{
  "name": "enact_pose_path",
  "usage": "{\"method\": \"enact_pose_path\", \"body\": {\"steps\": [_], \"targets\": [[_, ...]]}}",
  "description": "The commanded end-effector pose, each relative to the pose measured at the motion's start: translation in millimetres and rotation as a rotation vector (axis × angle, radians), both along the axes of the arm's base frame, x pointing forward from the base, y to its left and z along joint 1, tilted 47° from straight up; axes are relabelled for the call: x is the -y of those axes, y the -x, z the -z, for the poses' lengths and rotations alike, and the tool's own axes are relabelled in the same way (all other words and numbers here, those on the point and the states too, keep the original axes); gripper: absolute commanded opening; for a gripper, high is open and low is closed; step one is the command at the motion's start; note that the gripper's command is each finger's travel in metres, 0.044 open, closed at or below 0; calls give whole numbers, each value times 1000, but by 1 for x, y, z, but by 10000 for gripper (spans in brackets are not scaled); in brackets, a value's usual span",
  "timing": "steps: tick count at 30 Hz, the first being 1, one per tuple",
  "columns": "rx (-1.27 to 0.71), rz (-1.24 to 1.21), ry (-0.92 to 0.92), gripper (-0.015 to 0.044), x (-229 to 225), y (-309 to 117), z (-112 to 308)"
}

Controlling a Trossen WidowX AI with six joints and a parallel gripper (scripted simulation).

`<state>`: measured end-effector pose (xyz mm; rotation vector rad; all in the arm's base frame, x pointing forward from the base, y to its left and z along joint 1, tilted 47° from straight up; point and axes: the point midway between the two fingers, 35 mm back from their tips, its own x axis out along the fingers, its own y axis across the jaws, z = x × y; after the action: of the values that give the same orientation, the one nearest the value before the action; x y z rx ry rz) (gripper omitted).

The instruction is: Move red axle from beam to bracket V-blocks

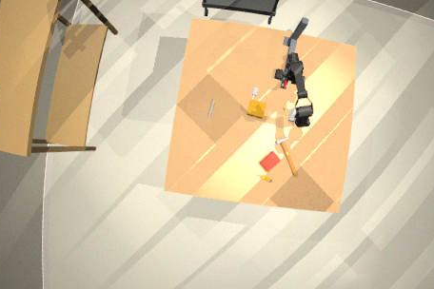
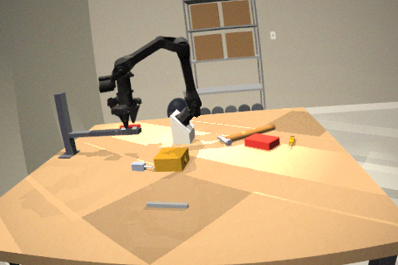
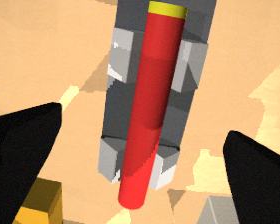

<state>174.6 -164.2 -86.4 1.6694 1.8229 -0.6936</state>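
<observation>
Red and yellow-banded, the axle lies along the V-blocks on the grey bracket. We see the jaws spread, a finger on either side of it, both apart from the axle. From above, the black arm covers most of the axle, leaving us a short red sliver. In the exterior view the V-blocks are too small to make out well, and one finger partly overlaps the axle. In the wrist view the bracket runs off the top edge, and we get only a corner of the yellow block.

Only the wrist view shows us the gaps beside the fingers and the axle's yellow end. Only the exterior view gives us the bracket's upright height and the hole in the yellow block's side. Both wider views show the hammer on the worktop, which the wrist view misses.
</observation>
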Motion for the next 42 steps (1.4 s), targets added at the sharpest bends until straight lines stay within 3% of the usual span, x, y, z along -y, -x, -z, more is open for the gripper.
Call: {"method": "enact_pose_path", "body": {"steps": [1, 11, 42], "targets": [[-1, 0, -2, 440, 2, 0, -2], [-4, 2, -4, 440, 18, -1, -18], [-7, 6, -9, 440, 13, -1, -13]]}}
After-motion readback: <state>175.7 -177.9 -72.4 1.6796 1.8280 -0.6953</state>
